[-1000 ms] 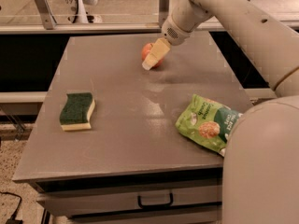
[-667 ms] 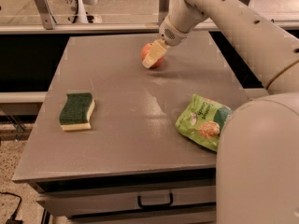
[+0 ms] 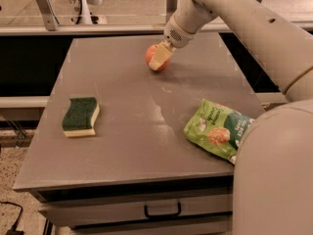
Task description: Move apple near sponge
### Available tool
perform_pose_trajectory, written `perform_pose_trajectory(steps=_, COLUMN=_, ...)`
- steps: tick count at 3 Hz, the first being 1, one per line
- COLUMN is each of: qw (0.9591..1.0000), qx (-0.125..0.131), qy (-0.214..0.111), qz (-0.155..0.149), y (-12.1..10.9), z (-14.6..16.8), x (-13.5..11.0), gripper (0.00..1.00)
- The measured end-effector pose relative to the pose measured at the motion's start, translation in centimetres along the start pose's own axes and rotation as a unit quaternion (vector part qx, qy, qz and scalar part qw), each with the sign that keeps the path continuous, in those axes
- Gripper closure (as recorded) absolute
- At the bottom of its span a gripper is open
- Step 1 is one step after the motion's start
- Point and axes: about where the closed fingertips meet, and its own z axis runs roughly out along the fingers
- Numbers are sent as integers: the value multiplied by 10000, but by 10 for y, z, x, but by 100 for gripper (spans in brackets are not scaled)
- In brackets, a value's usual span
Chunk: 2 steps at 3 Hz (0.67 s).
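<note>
Apple [image 3: 150,56], well apart from the sponge [image 3: 80,115], sits half hidden behind the end effector [image 3: 159,62], its grip unclear.

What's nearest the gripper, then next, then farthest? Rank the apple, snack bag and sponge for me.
The gripper is over the far side of the table.
1. Apple: right at the gripper, far middle.
2. Snack bag: near right.
3. Sponge: near left, farthest.
</note>
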Motion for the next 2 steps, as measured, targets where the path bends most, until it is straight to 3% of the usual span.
perform_pose_trajectory(steps=1, qw=9982, qx=-227, qy=-151, qz=-532, y=51, z=-23, x=-7, gripper=100)
perform_pose_trajectory(steps=2, qw=9924, qx=-571, qy=-342, qz=-1038, y=113, z=-37, x=-12, gripper=100)
